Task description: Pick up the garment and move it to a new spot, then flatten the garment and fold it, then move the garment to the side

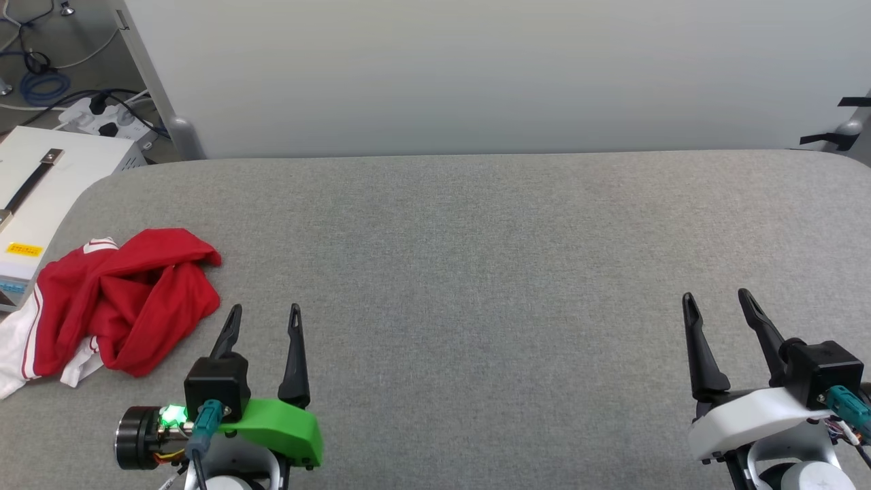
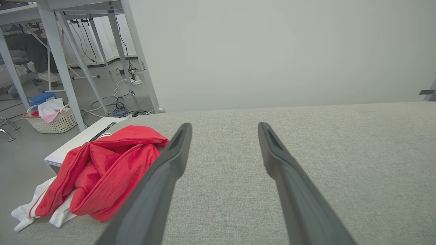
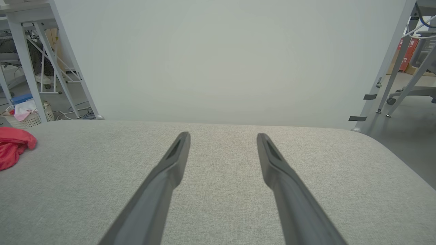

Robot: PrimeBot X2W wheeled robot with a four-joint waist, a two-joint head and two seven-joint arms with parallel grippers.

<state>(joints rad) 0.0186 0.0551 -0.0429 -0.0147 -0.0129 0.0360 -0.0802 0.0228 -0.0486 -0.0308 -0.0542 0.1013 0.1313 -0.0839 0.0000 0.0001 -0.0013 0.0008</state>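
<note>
The garment lies crumpled at the left edge of the grey padded table, a red heap with white sleeve cloth hanging over the side. The left wrist view shows the garment left of the fingers, and the right wrist view catches a bit of its red cloth at the far left. My left gripper is open just right of the heap, apart from it, holding nothing. At the lower right my right gripper is open over bare table, far from the garment. The lettering and number are hidden in the folds.
A white box stands beside the table's left end, with a power strip and cables on the floor behind. A pale wall panel rises along the table's far edge. A laundry basket sits on the floor.
</note>
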